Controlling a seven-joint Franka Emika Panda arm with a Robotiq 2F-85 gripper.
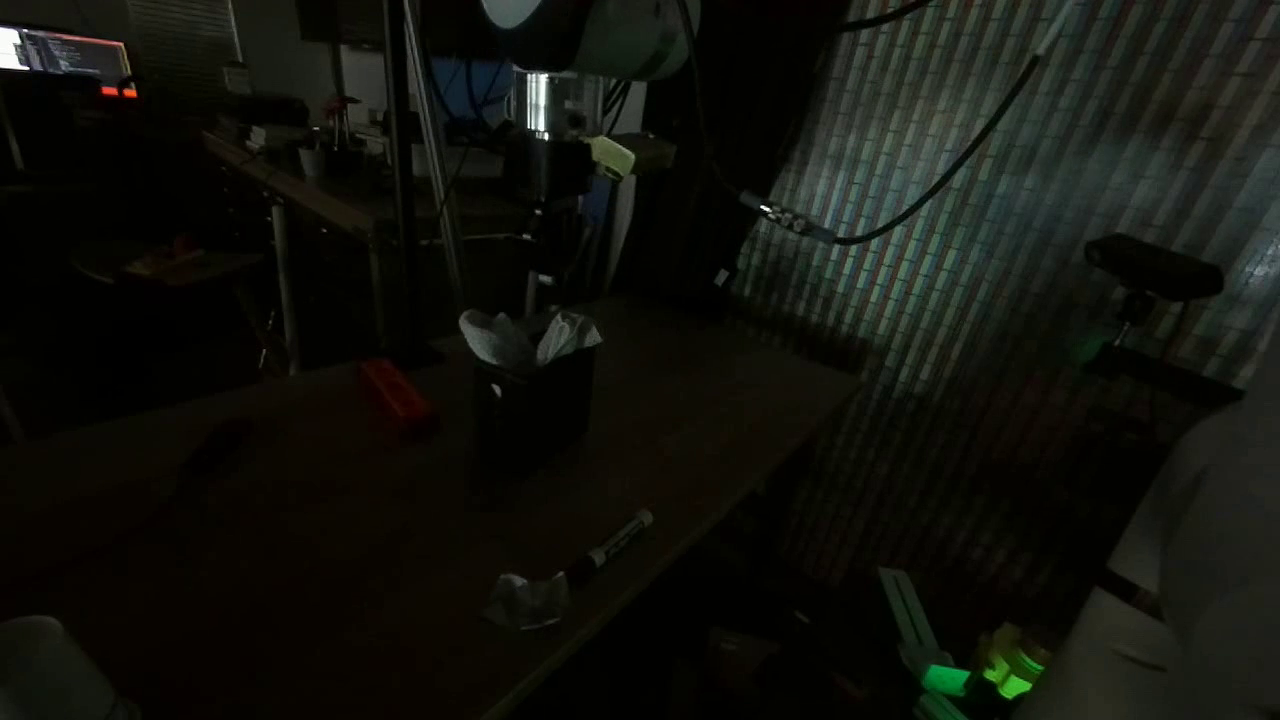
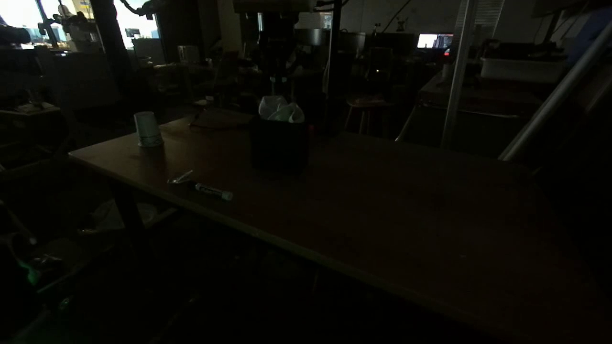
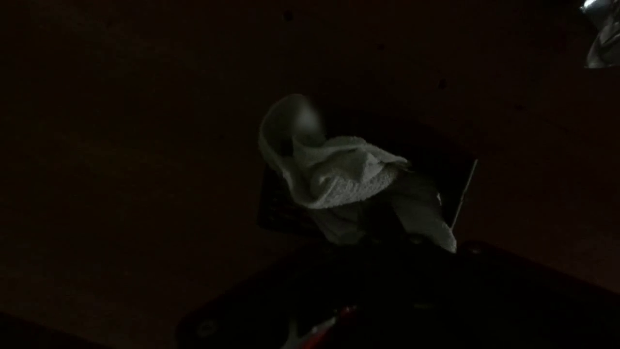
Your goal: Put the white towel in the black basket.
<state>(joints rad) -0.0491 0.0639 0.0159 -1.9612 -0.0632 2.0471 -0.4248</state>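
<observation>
In an exterior view, the black basket (image 1: 535,420) is standing near the middle of the frame, and the white towel (image 1: 497,340) is sitting in its mouth, two folds rising above the rim. The fingers (image 1: 533,290) are pointing down over the towel; they are shut, but whether they are holding cloth, I cannot tell. A red block (image 1: 397,393) is lying left of the basket. The counter (image 1: 690,400) is reaching rightward past the basket, its edge slanting from bottom centre up to a right-hand corner, with a marker (image 1: 622,537) and a shiny scrap (image 1: 528,603) lying near it.

In an exterior view, the towel is bulging from the basket at upper centre. A pale cup (image 2: 148,129) is standing upside down at upper left, and a broad stretch of counter is spreading from the basket to the lower right.

In the wrist view, the towel is lying bunched across the basket's mouth at centre, the pale rim showing to its right.
</observation>
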